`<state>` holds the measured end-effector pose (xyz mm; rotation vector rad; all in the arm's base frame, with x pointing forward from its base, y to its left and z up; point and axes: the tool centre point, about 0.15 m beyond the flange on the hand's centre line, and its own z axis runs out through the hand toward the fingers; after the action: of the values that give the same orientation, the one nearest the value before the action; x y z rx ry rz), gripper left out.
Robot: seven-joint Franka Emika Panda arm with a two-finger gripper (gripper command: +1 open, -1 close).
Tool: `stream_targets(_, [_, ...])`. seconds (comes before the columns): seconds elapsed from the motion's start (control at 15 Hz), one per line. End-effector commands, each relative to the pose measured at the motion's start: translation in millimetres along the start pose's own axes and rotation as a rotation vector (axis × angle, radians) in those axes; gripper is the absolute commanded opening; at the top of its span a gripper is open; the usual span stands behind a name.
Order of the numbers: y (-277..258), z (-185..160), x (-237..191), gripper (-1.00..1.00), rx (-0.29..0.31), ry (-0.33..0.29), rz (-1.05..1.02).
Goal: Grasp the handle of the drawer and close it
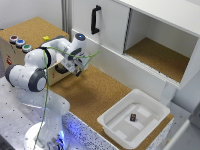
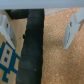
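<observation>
The drawer (image 1: 54,76) is a small tan wooden one, pulled out of the cork-topped box (image 1: 30,31) at the exterior view's left. Its short black handle (image 1: 61,70) faces the cork floor. My gripper (image 1: 75,70) hangs just in front of that handle, pointing down. In the wrist view the handle (image 2: 34,47) is a dark bar running between my two fingers (image 2: 74,27), with the tan drawer front (image 2: 11,57) on one side and cork on the other. The gripper (image 2: 40,29) is open, straddling the handle without touching it.
Coloured buttons (image 1: 19,42) sit on the box top. A white cabinet with a long black door handle (image 1: 95,20) and an open cork-floored compartment (image 1: 160,57) stands behind. A white tub (image 1: 114,124) holds a small dark object (image 1: 133,117). A green cable (image 1: 47,85) trails along my arm.
</observation>
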<state>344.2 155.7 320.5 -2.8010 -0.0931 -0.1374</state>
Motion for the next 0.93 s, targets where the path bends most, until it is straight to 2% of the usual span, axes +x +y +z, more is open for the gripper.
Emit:
stream_targets(0.0, [-8, 14, 15, 1.00, 0.098, -0.101, -0.030])
stream_targets(0.6, [-3, 27, 14, 1.00, 0.157, -0.128, 0.001])
stream_targets(0.87, [-5, 30, 18, 1.00, 0.151, -0.132, -0.014])
